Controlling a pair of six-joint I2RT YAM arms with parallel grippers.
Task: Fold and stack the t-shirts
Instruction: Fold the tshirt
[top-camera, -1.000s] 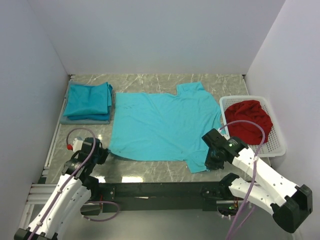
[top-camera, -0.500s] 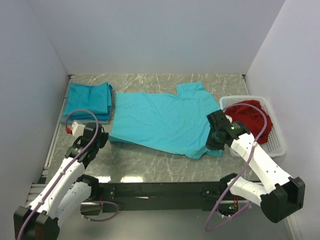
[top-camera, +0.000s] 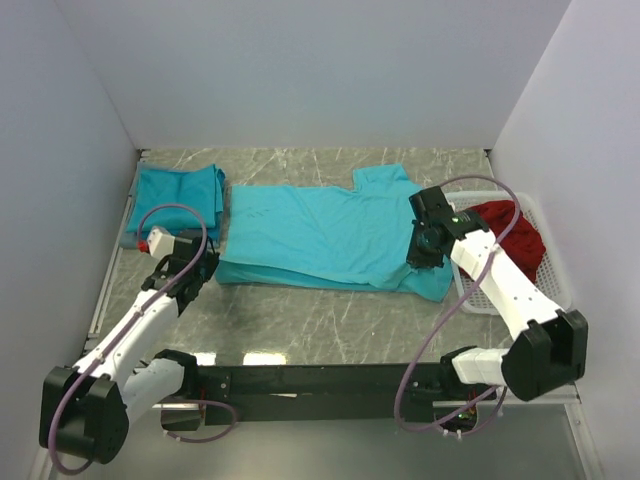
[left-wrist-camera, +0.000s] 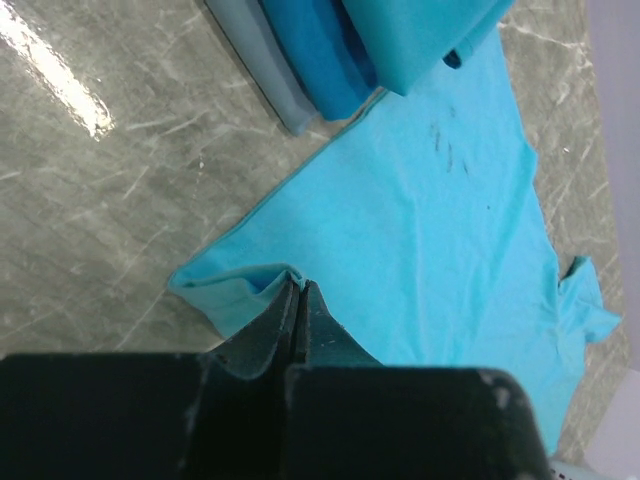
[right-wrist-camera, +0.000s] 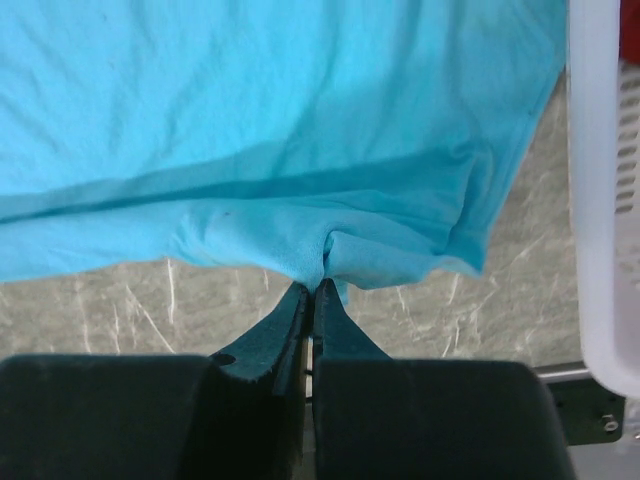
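Observation:
A turquoise t-shirt (top-camera: 320, 235) lies spread on the marble table, its near side lifted and folded back over itself. My left gripper (top-camera: 205, 265) is shut on the shirt's near-left hem corner (left-wrist-camera: 250, 290). My right gripper (top-camera: 420, 252) is shut on the near side by the sleeve, the cloth bunched at the tips. A stack of folded turquoise t-shirts (top-camera: 178, 202) sits at the far left and shows in the left wrist view (left-wrist-camera: 370, 50).
A white plastic basket (top-camera: 550, 290) (right-wrist-camera: 600, 200) with a red garment (top-camera: 510, 235) stands at the right, its wall close beside my right gripper. A grey cloth (left-wrist-camera: 260, 70) lies under the folded stack. White walls enclose the table.
Both grippers have moved away from the near edge toward the back, carrying the shirt's near side with them, so the lower part now folds over the shirt.

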